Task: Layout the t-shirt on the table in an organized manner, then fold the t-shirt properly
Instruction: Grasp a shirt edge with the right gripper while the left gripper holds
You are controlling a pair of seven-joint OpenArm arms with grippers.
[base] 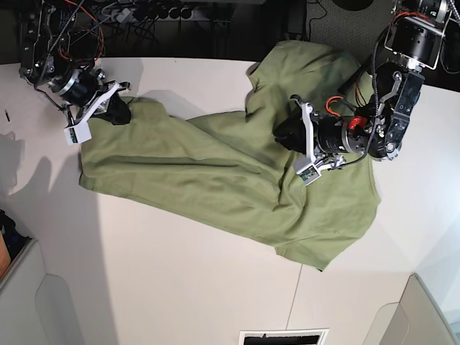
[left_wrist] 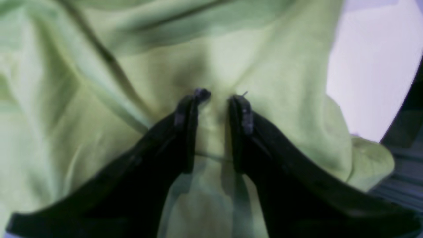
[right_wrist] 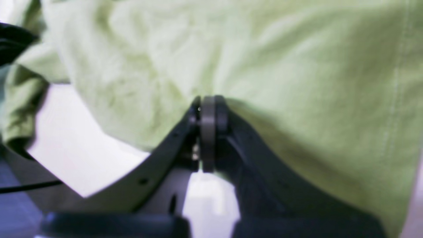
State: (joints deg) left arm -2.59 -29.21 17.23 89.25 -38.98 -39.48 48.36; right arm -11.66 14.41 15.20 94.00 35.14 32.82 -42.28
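The left jaws stand partly apart, pinching a ridge of the t-shirt (left_wrist: 211, 59) between them, while the right jaws are pressed fully together at the cloth's edge. The olive shirt lies rumpled and spread across the white counter (base: 180, 280), stretched between the two arms.

- My left gripper (left_wrist: 216, 97) sits low in the middle of my wrist view, its two dark fingers (left_wrist: 185, 115) rising from the bottom corners.
- A narrow ridge of the t-shirt (left_wrist: 214, 62) stands pinched between the fingertips, with a small gap left between them.
- The cloth fills nearly the whole view, pale green and creased, with a dark fold running diagonally at upper left.
- A strip of the white table (left_wrist: 373, 66) shows at the right edge.
- Everything looks soft and slightly blurred.
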